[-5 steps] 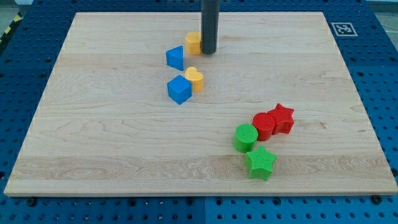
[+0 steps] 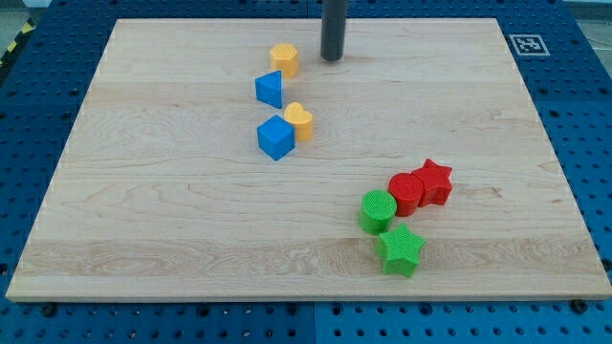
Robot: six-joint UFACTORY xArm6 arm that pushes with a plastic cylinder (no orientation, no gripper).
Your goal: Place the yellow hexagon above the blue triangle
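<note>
The yellow hexagon (image 2: 284,58) lies near the board's top, just above and slightly right of the blue triangle (image 2: 270,89), almost touching it. My tip (image 2: 332,58) is to the right of the hexagon, with a clear gap between them. Below the triangle a yellow heart (image 2: 299,121) leans against a blue cube (image 2: 275,138).
A red cylinder (image 2: 405,192) and a red star (image 2: 434,181) sit together at the lower right. A green cylinder (image 2: 378,211) and a green star (image 2: 400,249) lie just below them. A fiducial tag (image 2: 526,44) marks the wooden board's (image 2: 143,210) top right corner.
The yellow hexagon has shifted left and slightly up, now sitting above the blue triangle. My tip has moved up and right, away from the hexagon.
</note>
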